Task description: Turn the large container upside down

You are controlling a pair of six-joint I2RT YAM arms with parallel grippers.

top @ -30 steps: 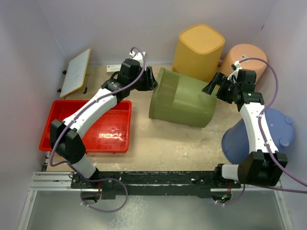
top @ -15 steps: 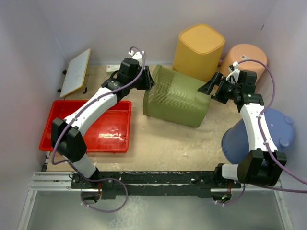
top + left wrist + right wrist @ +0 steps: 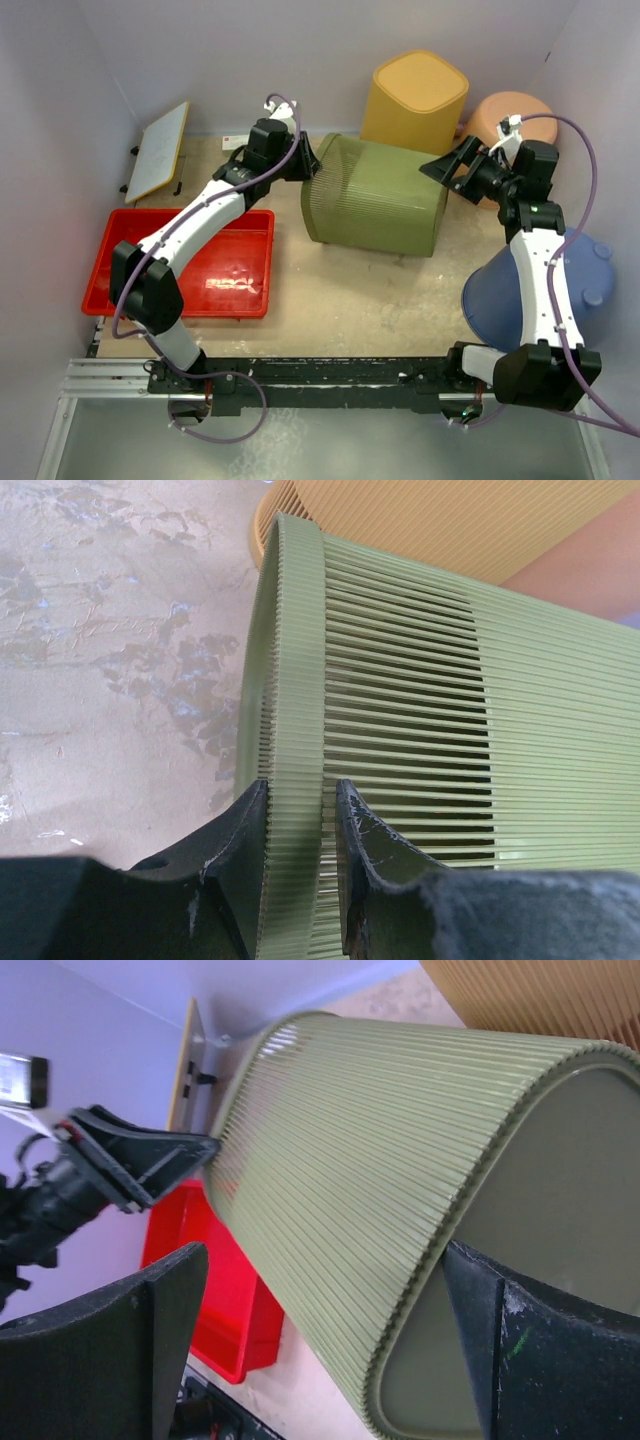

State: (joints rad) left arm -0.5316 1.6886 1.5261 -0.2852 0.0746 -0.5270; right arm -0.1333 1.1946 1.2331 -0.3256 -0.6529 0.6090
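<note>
green bin (image 3: 375, 195) is laid on its side mid-table, mouth to 9 o'clock, base to 3 | its rim is pinched by left gripper (image 3: 300, 792) | right gripper (image 3: 320, 1260) is spread wide, nothing held | tan table (image 3: 340, 290), purple walls (image 3: 250, 50)

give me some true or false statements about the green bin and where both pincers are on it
1. The green bin lies on its side. True.
2. The left pincer clamps the bin's rim, one finger on each side. True.
3. The right pincer is shut on the bin's base. False: its fingers are spread wide by the base.
4. The blue tub sits in the red tray. False: the tub is at the far right, the tray at the left.
5. The yellow bin stands behind the green bin. True.
</note>
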